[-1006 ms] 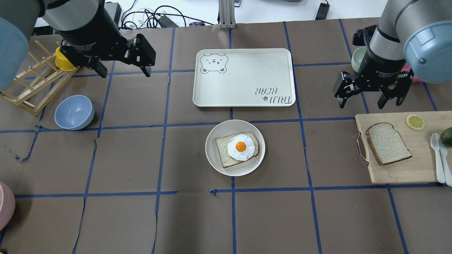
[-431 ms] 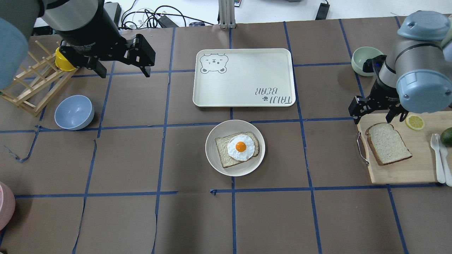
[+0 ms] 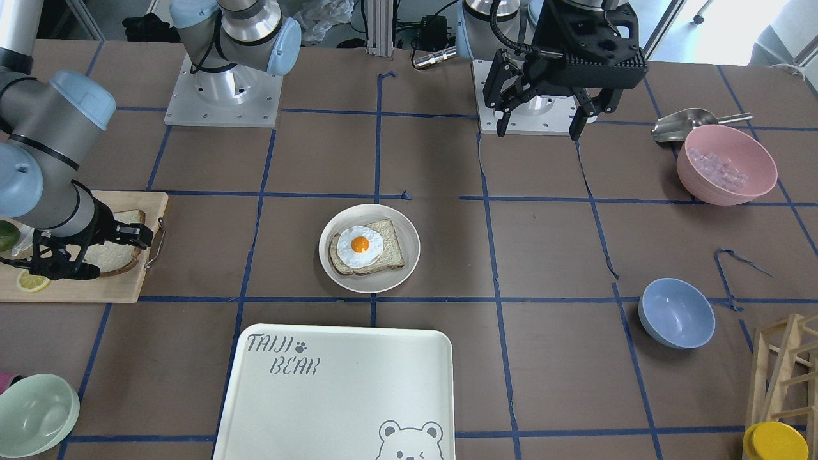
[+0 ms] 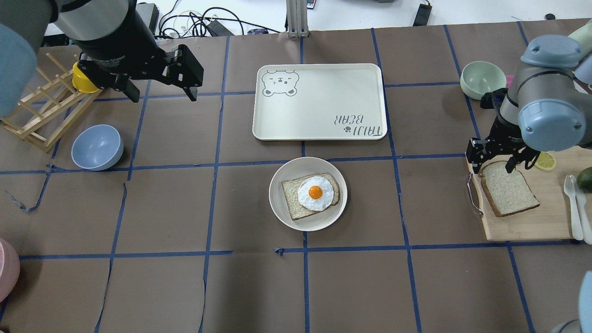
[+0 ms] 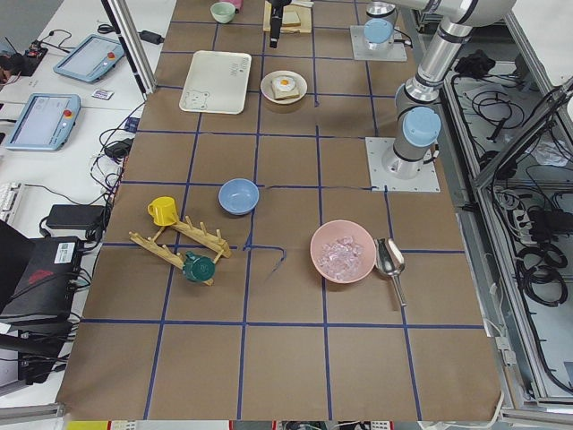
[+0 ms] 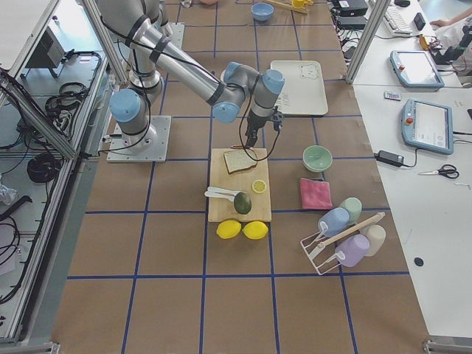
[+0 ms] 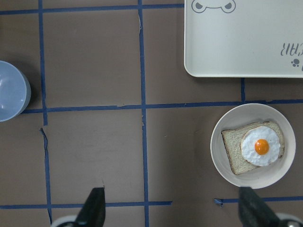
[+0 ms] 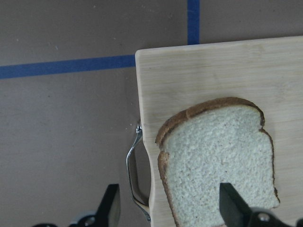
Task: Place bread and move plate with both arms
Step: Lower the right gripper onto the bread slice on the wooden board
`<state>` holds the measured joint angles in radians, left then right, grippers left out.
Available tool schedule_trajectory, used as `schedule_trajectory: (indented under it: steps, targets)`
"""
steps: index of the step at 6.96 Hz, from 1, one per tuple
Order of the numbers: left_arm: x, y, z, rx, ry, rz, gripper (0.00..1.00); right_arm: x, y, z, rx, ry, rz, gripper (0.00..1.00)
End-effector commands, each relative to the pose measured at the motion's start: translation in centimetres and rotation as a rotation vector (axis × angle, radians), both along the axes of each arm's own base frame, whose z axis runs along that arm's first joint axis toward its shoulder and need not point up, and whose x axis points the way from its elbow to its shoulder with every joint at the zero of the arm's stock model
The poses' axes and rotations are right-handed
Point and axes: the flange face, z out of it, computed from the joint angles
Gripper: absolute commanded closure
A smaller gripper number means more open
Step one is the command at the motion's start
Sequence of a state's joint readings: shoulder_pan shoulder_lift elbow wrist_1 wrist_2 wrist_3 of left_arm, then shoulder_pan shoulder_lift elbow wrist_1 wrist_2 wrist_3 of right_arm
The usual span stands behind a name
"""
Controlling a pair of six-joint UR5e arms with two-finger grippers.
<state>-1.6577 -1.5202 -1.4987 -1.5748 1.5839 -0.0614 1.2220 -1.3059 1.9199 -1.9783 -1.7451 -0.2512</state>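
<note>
Right jaws hang spread wide over the bread (image 4: 508, 192).

Bread (image 4: 508, 189) on cutting board (image 4: 532, 226) at right, plate (image 4: 305, 224) mid-table, tray (image 4: 319, 92) beyond it

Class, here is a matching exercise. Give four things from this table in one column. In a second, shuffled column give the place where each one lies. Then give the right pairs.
Things:
1. bread
2. egg
3. ice cubes
4. yellow cup

Places:
A. in the pink bowl
B. on the rack
C. on the board
D. on the slice on the plate

Pairs: 1-C, 2-D, 3-A, 4-B
</note>
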Motion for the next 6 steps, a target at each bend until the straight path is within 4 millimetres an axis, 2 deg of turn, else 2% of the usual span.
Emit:
schedule_trajectory:
  steps: [1, 2, 4, 6]
  targets:
    - [0.0, 0.1, 0.1, -0.001, 0.001, -0.001, 0.00, -0.6, -0.2, -2.0, 0.035, 0.013, -0.004, 0.30]
    - [0.0, 0.0, 0.0, -0.002, 0.001, 0.001, 0.00, -0.6, -0.2, -2.2, 0.040, 0.013, -0.005, 0.36]
    - [0.0, 0.0, 0.0, -0.002, 0.001, 0.001, 0.00, -0.6, -0.4, -4.1, 0.075, 0.002, -0.003, 0.37]
    - [0.0, 0.0, 0.0, -0.001, 0.001, 0.001, 0.00, -0.7, -0.3, -4.2, 0.081, 0.010, -0.001, 0.37]
